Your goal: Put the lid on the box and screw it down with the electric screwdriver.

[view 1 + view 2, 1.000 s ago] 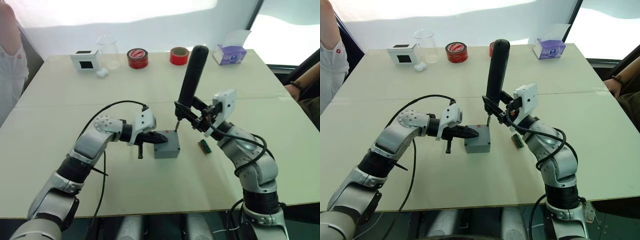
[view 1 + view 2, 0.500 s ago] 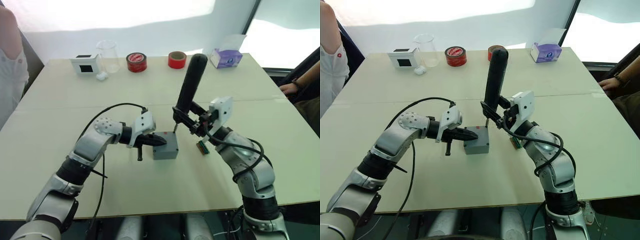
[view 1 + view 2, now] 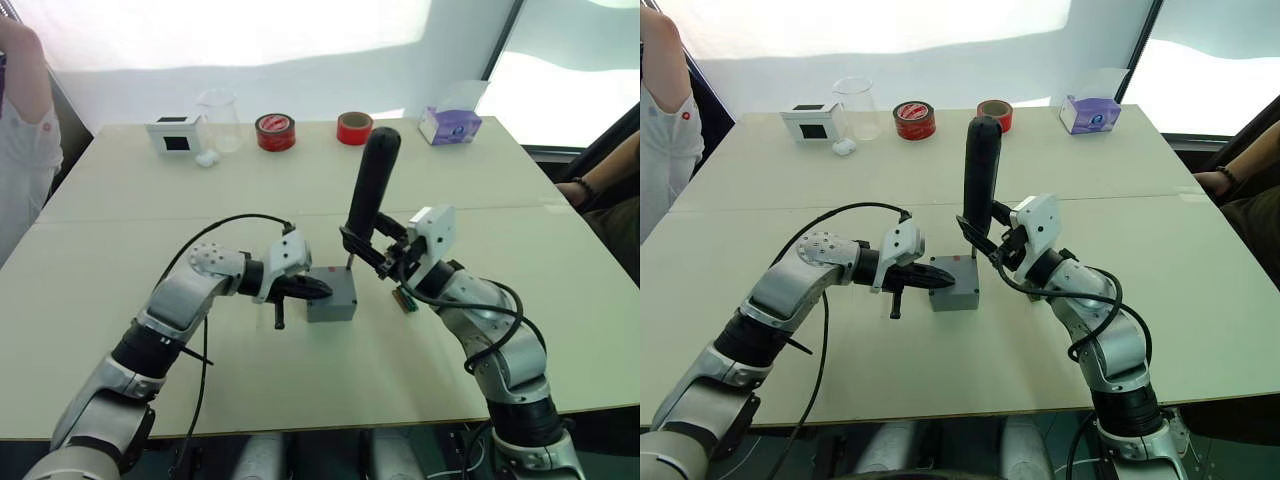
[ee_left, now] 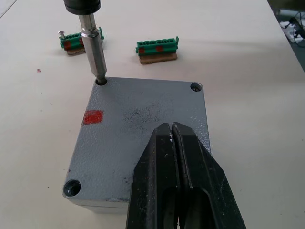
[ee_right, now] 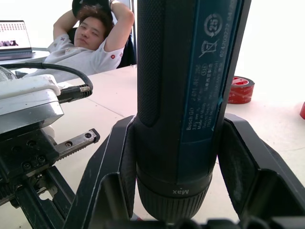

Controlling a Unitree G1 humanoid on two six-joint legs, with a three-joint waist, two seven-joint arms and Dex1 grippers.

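Observation:
The grey box (image 3: 332,308) sits at the table's middle with the lid (image 4: 143,109) on top, a red mark on the lid. My left gripper (image 4: 174,181) is shut, its joined tips resting on the lid's top surface. My right gripper (image 3: 372,250) is shut on the electric screwdriver (image 3: 370,190), a dark cylinder held nearly upright. Its metal bit (image 4: 95,52) stands in the lid's far corner screw hole. The other corner holes (image 4: 196,87) show open.
Two green terminal blocks (image 4: 157,46) lie just to the right of the box. At the table's far edge stand a white cube (image 3: 175,134), a glass beaker (image 3: 218,120), two red tape rolls (image 3: 275,131) and a tissue box (image 3: 449,122). People sit at the left (image 3: 20,120) and right (image 3: 590,185).
The camera view has shifted. The screwdriver now stands a little more upright, its bit still at the lid's far corner. The left gripper stays shut on the lid's top.

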